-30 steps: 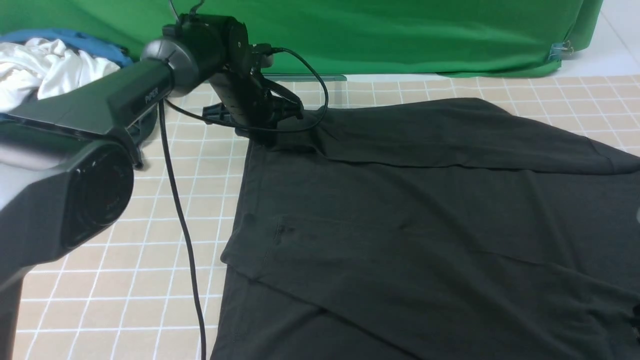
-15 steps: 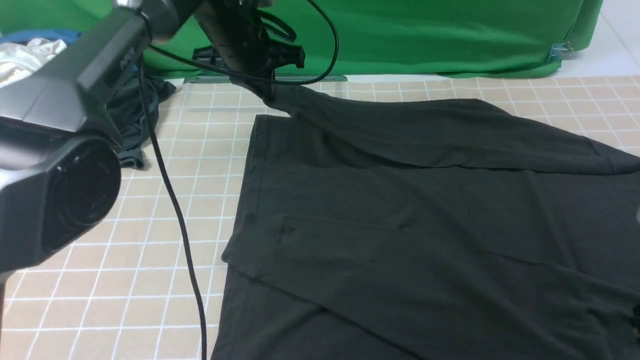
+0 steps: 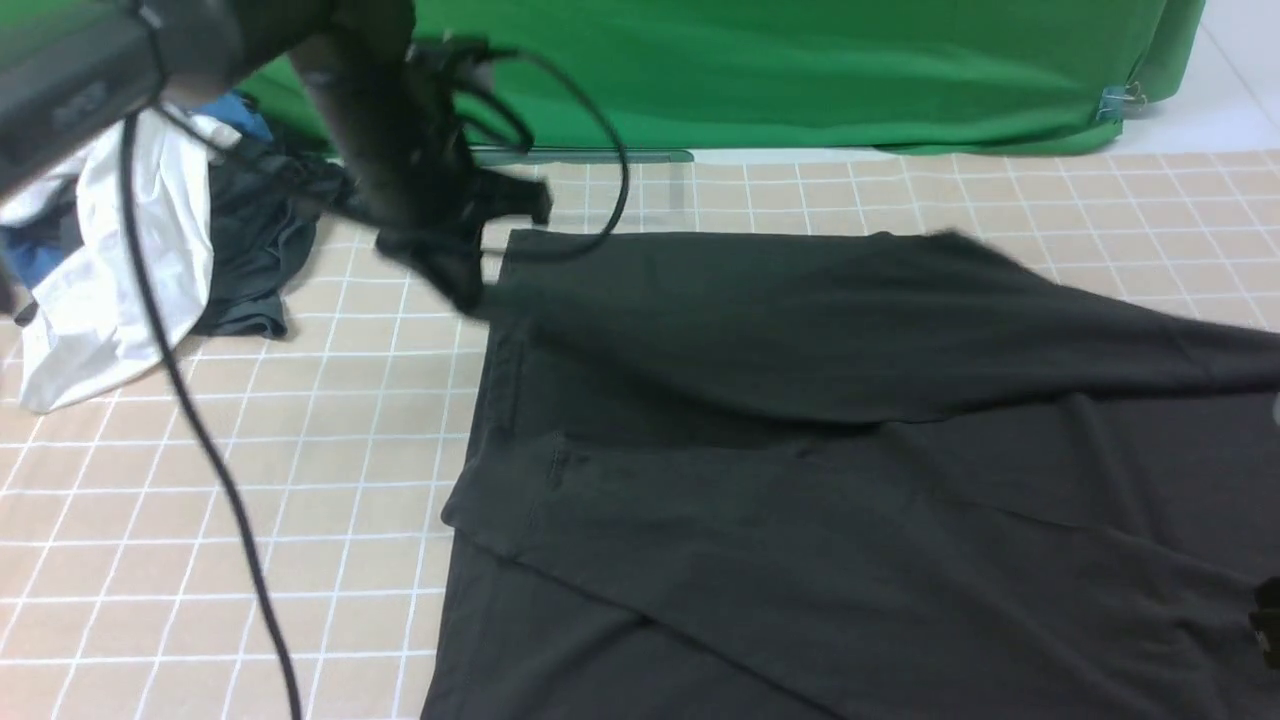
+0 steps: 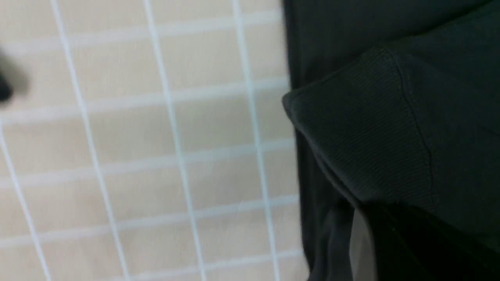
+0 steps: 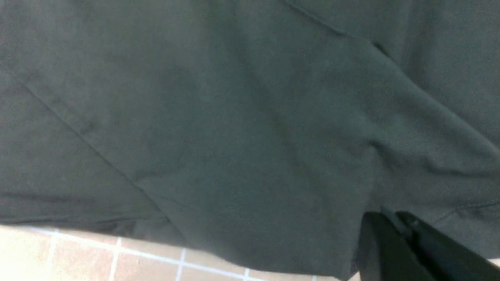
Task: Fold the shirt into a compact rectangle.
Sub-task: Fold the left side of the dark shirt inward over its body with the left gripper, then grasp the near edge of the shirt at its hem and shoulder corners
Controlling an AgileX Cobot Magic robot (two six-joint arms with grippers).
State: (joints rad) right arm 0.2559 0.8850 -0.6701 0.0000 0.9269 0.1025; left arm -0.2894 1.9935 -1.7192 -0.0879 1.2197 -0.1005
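Note:
The shirt (image 3: 800,480) is a large, very dark cloth spread over the tiled table, and no logo shows. My left gripper (image 3: 462,292) is shut on the shirt's far left corner. From that grip a flap (image 3: 800,320) stretches to the right over the body. In the left wrist view a ribbed, hemmed edge of the shirt (image 4: 371,148) hangs folded over the dark jaws. My right gripper (image 5: 393,218) is shut, with a ridge of the shirt (image 5: 234,117) pinched between its fingers. In the front view only a dark bit of it shows at the right edge.
A white garment (image 3: 110,300), a smaller dark grey garment (image 3: 255,250) and blue cloth (image 3: 235,110) lie at the far left. A green backdrop (image 3: 800,70) hangs behind the table (image 3: 300,450). The left arm's black cable (image 3: 200,440) dangles over the tiles.
The left gripper lifted the shirt's far left corner, then carried it toward me. The far edge followed, so the flap now lies further over the body.

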